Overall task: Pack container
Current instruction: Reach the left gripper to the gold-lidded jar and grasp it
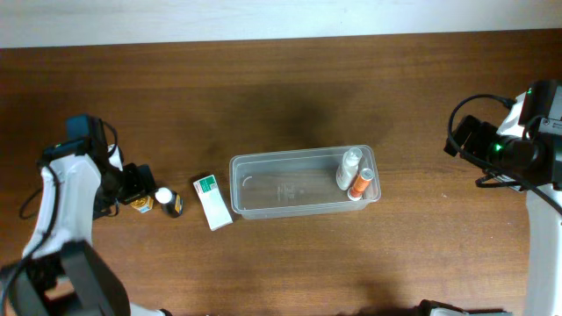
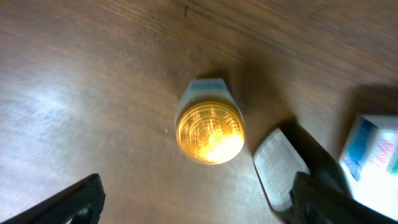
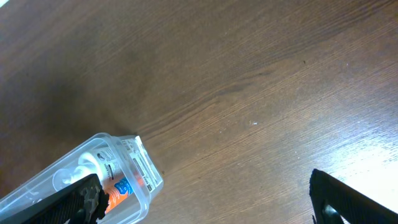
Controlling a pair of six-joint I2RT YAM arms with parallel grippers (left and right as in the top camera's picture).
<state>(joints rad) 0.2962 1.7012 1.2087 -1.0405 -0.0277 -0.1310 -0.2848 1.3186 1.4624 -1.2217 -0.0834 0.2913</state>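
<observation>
Brown wood table (image 1: 281,79) fills every view. The left arm (image 1: 66,189) bends in from the left edge, its wrist low over the small items. The right arm (image 1: 536,202) stands at the far right edge, well apart from everything else.

The clear container (image 1: 290,186) lies near the middle of the table, long side across. A white bottle (image 1: 349,167) and an orange bottle (image 1: 360,184) lie at its right end. The right wrist view shows only one corner of it.

A white and green box (image 1: 211,200) lies just left of the container, cut off in the left wrist view. Left of the box lies a dark, white-capped bottle (image 1: 167,200), then a gold-topped jar (image 2: 210,132).

The left gripper (image 2: 198,190) has its jaws spread wide, with the jar ahead of them and untouched. The right gripper (image 3: 205,196) is also spread, with nothing between its fingers. Only the finger ends show, and the labels are too blurred to read.
</observation>
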